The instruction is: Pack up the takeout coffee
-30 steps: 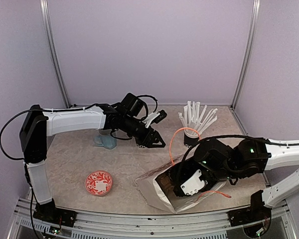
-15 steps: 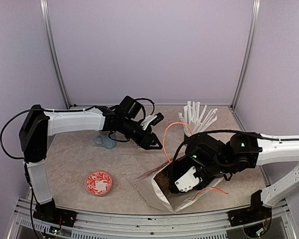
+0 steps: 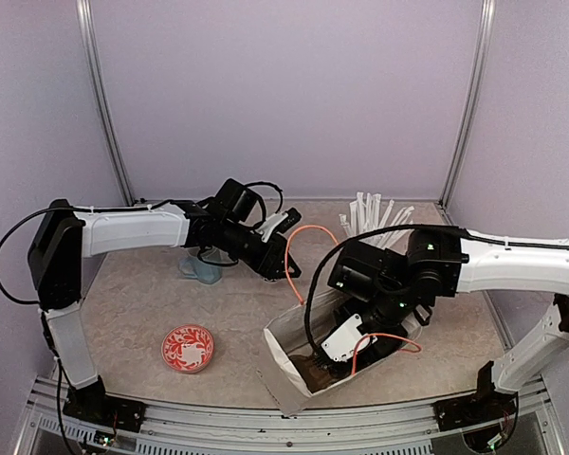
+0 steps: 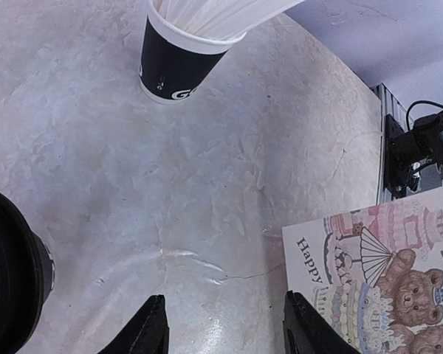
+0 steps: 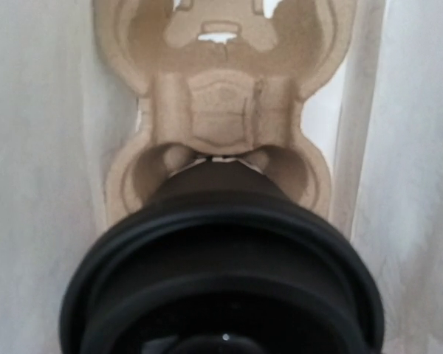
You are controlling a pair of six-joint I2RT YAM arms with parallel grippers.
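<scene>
In the bag [image 3: 277,343], a pulp carrier [image 5: 221,110]; my right gripper [image 3: 330,349] snug around the lidded takeout coffee [image 5: 221,280] at its near well; my left gripper [image 4: 225,328] half-open, empty.

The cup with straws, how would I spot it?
Go near the table's far right corner, behind the white bag. A black paper cup stands there stuffed with white straws; the takeout coffee wears a black lid instead.

The takeout coffee [image 5: 221,295] sits in the carrier [image 5: 221,110] inside the bag [image 3: 283,349].
</scene>
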